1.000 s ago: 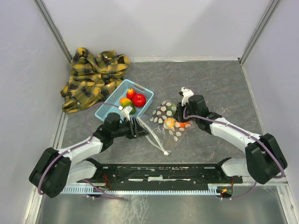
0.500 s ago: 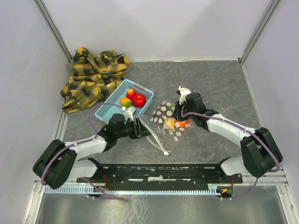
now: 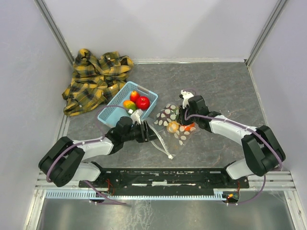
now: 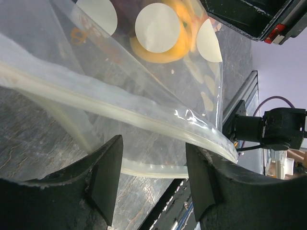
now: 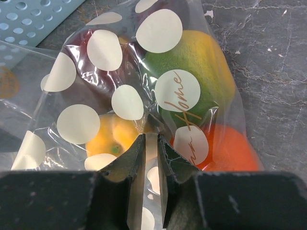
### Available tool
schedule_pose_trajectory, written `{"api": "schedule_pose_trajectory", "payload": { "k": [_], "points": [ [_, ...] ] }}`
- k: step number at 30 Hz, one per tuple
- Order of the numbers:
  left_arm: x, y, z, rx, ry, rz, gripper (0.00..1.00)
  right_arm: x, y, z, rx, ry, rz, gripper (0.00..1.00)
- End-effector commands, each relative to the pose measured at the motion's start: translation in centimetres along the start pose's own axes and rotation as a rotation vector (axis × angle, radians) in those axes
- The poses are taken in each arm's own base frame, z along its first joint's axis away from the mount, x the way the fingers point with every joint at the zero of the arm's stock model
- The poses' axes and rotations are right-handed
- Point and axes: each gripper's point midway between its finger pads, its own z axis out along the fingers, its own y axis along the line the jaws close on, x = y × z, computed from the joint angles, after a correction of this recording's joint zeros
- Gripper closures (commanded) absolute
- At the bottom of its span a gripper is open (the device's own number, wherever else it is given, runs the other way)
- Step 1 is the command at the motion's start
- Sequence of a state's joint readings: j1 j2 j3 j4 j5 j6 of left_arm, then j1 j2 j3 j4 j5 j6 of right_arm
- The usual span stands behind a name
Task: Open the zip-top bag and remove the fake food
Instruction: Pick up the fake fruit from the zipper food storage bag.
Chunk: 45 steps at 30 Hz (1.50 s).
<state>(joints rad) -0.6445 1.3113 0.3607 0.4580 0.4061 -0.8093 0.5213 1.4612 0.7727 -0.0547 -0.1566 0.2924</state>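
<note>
The right gripper (image 5: 151,158), nearly closed, pinched the film of the bag (image 5: 96,72) over the fruits (image 5: 201,67); the left gripper (image 4: 153,167) stood open, zip strip (image 4: 120,112) loose between its jaws. Risk: left could shut on both lips or miss, so the bag would drag, not open. The top and right wrist views showed it lying on the table (image 3: 225,81) beside the basket (image 3: 108,116).

L hand (image 4: 152,146) jaws apart, zip-top bag (image 4: 158,103) strip btwn them, orange fake food (image 4: 165,50) inside
</note>
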Motion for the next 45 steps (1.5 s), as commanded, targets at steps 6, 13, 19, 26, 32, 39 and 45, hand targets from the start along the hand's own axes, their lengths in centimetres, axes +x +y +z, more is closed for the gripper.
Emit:
{"api": "schedule_pose_trajectory", "payload": {
  "k": [6,13,19,26,32,39,45],
  "points": [
    [-2.5,-1.6,1.8,0.032,-0.069,0.018,0.34,-1.8,0.3,0.5,-0.017,-0.022,-0.037,0.78],
    [-3.1,-1.8,2.6,0.023,-0.077,0.027,0.3,-1.3,0.7,1.0,-0.047,0.001,-0.049,0.78],
    [-3.1,-2.5,2.8,0.036,-0.075,0.034,0.29,-0.9,1.4,1.2,-0.086,0.014,-0.05,0.78],
    [-2.9,-3.3,2.9,0.035,-0.078,0.061,0.29,-0.5,1.8,1.4,-0.116,0.021,-0.042,0.78],
    [-2.4,-2.8,2.9,-0.035,-0.08,0.157,0.29,-0.4,2.3,1.5,-0.148,0.014,-0.028,0.77],
    [-3.6,-3.0,3.4,-0.073,-0.109,0.235,0.28,-0.6,2.7,1.9,-0.168,0.013,-0.02,0.77],
    [-4.2,-3.4,4.0,-0.067,-0.125,0.278,0.28,-0.6,2.9,2.2,-0.177,0.016,-0.014,0.77]
  ]
}}
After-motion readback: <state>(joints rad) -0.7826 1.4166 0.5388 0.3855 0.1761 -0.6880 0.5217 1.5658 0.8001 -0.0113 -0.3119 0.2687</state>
